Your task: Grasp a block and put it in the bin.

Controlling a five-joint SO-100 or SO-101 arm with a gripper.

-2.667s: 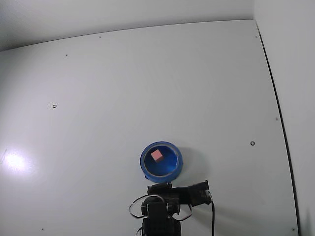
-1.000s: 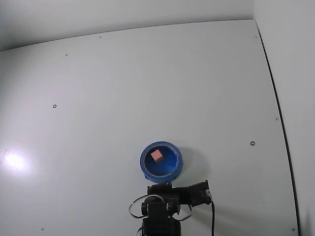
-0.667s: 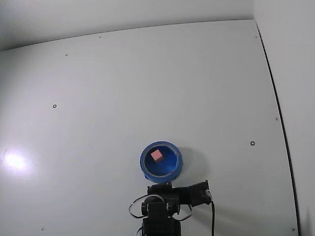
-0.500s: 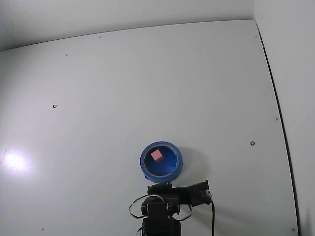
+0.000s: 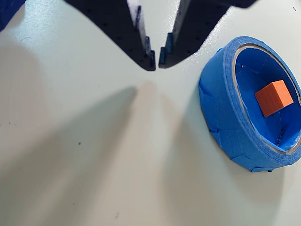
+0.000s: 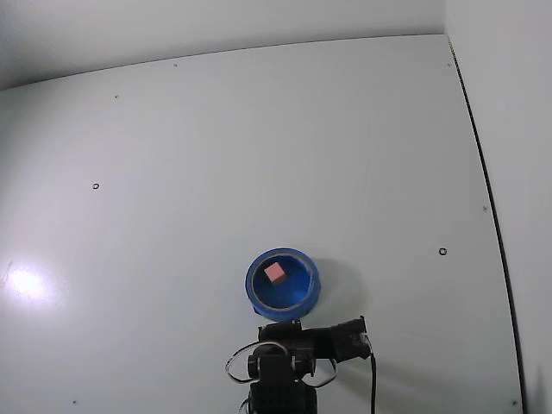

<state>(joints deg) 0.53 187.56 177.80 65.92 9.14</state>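
The block (image 5: 274, 97) lies loose on the floor of the bin (image 5: 221, 113), inside its wall and nearer the side away from the arm in the fixed view (image 6: 275, 272); judging from that, the drop is done and nothing is left to carry. The bin (image 6: 255, 297) stands on the white table (image 6: 259, 147) just beyond the arm's base (image 6: 280, 379). In the wrist view the gripper (image 5: 156, 56) is beside the bin, outside its wall and above bare table, its jaws nearly together and empty, probably folded back to rest. Against the earlier frames nothing has shifted: block, bin and arm sit where they were.
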